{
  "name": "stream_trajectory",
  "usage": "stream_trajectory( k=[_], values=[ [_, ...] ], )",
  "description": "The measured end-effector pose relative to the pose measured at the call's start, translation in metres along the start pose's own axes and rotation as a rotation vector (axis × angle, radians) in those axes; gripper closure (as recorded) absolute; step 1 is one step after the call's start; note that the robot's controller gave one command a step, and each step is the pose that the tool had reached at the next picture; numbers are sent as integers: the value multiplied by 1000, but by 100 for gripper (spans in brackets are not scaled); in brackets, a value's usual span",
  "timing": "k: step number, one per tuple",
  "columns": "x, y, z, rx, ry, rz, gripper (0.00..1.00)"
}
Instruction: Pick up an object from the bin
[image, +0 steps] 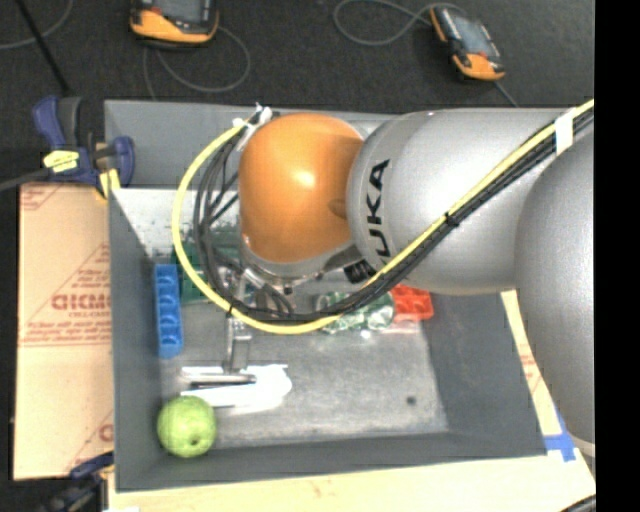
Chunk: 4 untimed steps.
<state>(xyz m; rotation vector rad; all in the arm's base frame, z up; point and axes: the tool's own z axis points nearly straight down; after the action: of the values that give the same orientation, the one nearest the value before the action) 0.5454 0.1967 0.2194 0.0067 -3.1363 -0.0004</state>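
Note:
My gripper (238, 352) comes down from under the orange wrist cover into the left half of the bin. Its tip hangs just above a flat white thing (262, 388) with a dark and silver bar (215, 377) lying along its left part. A green apple (187, 427) sits in the bin's near left corner, below and left of the gripper. A long blue plastic piece (167, 308) lies along the left wall, to the gripper's left.
Right of the gripper, half under the arm, lie a crumpled clear and green wrapper (358, 319) and a red thing (412, 301). The arm and its cables cover the bin's far half. Bare grey floor shows at the near right.

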Motion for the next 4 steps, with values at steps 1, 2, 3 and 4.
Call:
stream_trajectory(
  k=[1, 2, 3, 4],
  values=[
    [-2, -1, -5, -2, -8, 4, 0],
    [21, -16, 62, -3, -11, -11, 0],
    [59, -31, 72, 2, 2, -25, 0],
    [49, -33, 72, -2, -9, 56, 0]
  ],
)
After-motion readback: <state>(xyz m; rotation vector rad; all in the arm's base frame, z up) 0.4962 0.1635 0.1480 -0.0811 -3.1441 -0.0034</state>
